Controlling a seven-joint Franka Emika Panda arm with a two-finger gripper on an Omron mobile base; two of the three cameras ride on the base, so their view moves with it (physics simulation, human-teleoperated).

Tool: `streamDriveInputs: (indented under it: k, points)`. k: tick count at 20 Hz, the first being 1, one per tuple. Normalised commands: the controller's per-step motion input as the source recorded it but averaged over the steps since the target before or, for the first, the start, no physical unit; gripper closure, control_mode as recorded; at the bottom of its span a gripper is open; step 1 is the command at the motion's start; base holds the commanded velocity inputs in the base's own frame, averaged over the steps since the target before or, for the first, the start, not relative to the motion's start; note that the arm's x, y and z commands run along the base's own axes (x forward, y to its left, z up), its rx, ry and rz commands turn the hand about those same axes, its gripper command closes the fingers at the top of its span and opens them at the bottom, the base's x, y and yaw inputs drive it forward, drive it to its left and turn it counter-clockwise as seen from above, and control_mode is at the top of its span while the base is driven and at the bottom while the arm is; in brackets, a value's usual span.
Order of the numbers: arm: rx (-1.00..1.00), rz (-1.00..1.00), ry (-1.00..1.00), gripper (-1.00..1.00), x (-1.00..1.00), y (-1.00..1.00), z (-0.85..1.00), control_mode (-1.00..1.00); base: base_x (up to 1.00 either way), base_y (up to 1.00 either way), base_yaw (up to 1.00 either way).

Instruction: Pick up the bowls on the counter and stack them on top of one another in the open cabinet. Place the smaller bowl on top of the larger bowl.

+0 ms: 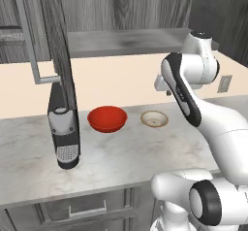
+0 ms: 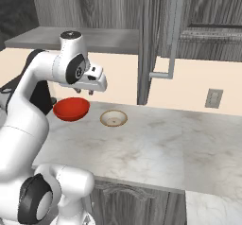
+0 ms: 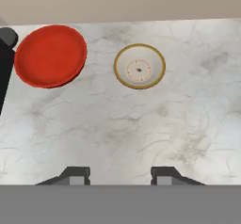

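Glossy red round bowl (image 3: 50, 55) seated on white-grey marble table (image 3: 141, 124), near back wall | small shallow beige bowl (image 3: 140, 67) set just beside it, apart | gripper (image 3: 121, 176) held above table, jaws parted, nothing gripped | black coffee machine (image 1: 63, 133) stood beside red bowl.

You have two bowls: one red bowl (image 3: 50, 55), one beige bowl (image 3: 140, 66); one dark machine (image 1: 63, 130), probably a coffee maker.

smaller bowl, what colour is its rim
The smaller bowl has a tan-gold rim around a pale inside with a faint reddish ring; the hand view shows it best.
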Motion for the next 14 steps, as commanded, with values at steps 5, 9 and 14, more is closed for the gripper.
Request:
streamDriveInputs:
  k: [5, 9, 14]
  points:
    - [0.02, -0.05, 0.01, -1.0, 0.01, -0.14, -0.16, -1.0, 0.0, 0.0, 0.0]
    - [-0.06, -0.23, 0.0, -1.0, 0.08, -0.08, -0.69, -1.0, 0.0, 0.0, 0.0]
    - [-0.03, -0.23, 0.0, -1.0, 0.06, -0.27, -0.74, -1.0, 0.0, 0.0, 0.0]
